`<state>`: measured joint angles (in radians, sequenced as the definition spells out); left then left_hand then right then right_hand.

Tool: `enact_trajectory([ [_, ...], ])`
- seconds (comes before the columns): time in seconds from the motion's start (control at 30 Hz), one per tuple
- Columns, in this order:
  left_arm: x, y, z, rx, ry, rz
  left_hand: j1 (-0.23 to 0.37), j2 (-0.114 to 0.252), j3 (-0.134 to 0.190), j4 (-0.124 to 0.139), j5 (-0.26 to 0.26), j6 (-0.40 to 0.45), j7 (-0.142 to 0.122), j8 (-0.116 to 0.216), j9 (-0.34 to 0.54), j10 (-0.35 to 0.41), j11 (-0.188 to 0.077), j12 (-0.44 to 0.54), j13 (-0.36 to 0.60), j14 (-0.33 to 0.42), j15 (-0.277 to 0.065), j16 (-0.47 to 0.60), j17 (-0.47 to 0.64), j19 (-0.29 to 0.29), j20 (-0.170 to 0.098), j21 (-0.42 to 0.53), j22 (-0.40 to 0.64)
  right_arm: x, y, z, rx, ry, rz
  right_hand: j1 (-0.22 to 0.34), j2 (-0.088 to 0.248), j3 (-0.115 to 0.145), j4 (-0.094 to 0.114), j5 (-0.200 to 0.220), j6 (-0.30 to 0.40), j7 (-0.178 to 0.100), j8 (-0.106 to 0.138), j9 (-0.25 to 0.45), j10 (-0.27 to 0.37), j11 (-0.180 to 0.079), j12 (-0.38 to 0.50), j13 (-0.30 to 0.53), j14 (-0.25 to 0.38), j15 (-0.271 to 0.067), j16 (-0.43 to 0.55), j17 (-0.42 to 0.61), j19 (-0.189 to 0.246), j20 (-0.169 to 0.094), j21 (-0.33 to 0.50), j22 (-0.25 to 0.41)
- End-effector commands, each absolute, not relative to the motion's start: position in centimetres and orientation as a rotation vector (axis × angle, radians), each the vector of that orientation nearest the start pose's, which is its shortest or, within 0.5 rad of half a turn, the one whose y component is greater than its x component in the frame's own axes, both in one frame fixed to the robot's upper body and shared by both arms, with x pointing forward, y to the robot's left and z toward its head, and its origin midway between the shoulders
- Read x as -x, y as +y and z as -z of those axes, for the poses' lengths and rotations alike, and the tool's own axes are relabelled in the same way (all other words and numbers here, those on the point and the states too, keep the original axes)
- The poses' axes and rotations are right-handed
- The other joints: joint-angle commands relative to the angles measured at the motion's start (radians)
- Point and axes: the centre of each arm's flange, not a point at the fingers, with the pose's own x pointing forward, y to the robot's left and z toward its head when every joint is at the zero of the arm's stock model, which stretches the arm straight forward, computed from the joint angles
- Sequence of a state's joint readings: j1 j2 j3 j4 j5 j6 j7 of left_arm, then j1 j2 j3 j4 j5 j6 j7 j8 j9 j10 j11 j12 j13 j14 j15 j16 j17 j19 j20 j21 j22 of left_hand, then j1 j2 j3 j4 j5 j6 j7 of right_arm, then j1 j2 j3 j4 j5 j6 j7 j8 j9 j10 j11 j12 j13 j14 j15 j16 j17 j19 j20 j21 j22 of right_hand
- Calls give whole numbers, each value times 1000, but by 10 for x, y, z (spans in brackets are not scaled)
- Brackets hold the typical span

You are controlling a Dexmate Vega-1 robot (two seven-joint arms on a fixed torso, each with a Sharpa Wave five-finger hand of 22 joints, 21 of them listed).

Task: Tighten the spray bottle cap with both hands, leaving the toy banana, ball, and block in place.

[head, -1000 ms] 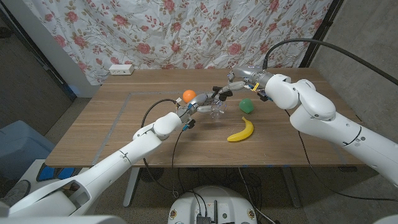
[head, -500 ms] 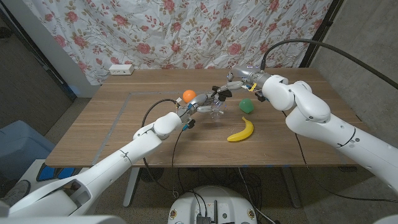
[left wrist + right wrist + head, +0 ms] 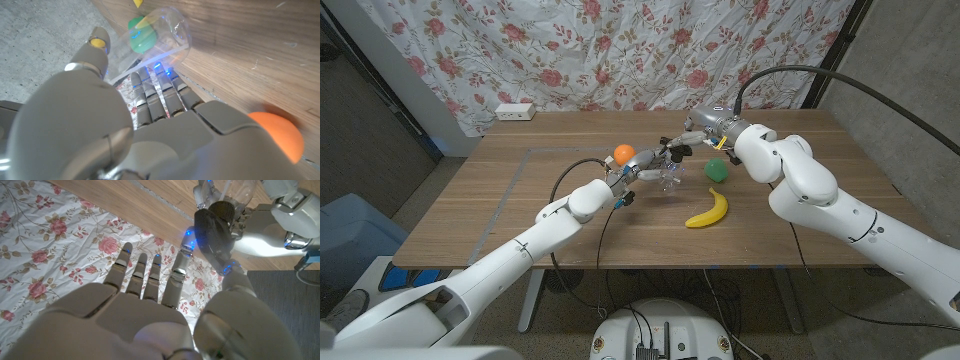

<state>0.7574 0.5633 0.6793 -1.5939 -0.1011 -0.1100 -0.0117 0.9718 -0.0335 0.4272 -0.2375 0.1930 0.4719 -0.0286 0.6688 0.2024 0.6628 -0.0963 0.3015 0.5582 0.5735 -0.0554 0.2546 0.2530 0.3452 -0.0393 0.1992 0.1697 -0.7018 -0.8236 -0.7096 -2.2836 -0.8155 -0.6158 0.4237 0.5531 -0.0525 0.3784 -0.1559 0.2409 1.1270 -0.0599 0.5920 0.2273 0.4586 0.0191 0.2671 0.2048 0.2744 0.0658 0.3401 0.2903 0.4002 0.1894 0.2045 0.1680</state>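
Spray bottle (image 3: 665,172) is held upright, cap (image 3: 216,226) toward right hand (image 3: 688,141).

Even, soft indoor light; head view sharp, both wrist views blurred up close.

You have one clear spray bottle (image 3: 665,176) with one dark cap (image 3: 216,227), one yellow toy banana (image 3: 708,210), one orange ball (image 3: 623,154) and one green block (image 3: 717,170) on one wooden table (image 3: 480,215). Two robot hands are at the bottle: one left hand (image 3: 642,168) and one right hand (image 3: 688,141). One white power strip (image 3: 515,111) sits at the table's far edge
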Motion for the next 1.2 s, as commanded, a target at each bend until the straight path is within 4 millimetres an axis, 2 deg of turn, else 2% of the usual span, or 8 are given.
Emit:
enact_trajectory([
  [0.03,-605,110,22,-647,-670,490,-154,197,76,69,5,106,17,127,3,29,-22,4,2,10,-92,-5,3,9,-42,-1,4,-489,-128,-81,1604,-602,50,17,-6,9,-5,6,34,-7,15,-4,26,-10,7,-1,19,-7,9,5,18,-1,3,3],
  [0.27,-604,109,23,-642,-670,491,-155,198,77,69,5,107,20,127,3,30,-20,3,2,0,-86,-10,1,9,-41,-1,5,-490,-127,-80,1607,-597,77,35,-3,16,-9,7,90,-16,31,-16,61,-26,10,-2,45,-23,18,4,31,-13,1,3],
  [0.47,-604,108,24,-640,-671,495,-157,198,78,69,5,109,22,127,3,31,-20,2,2,0,-86,-10,0,9,-40,-1,5,-489,-127,-80,1601,-600,95,49,2,21,-10,7,128,-20,42,-23,88,-27,12,-2,67,-34,27,4,47,-21,2,3],
  [1.2,-606,107,24,-634,-670,504,-156,204,84,70,5,110,24,125,3,33,-16,0,2,-1,-83,-11,0,9,-38,-1,5,-489,-129,-81,1549,-588,100,77,40,42,-4,7,222,-25,60,-42,153,-48,15,-4,119,-68,51,8,66,-19,-3,4],
])
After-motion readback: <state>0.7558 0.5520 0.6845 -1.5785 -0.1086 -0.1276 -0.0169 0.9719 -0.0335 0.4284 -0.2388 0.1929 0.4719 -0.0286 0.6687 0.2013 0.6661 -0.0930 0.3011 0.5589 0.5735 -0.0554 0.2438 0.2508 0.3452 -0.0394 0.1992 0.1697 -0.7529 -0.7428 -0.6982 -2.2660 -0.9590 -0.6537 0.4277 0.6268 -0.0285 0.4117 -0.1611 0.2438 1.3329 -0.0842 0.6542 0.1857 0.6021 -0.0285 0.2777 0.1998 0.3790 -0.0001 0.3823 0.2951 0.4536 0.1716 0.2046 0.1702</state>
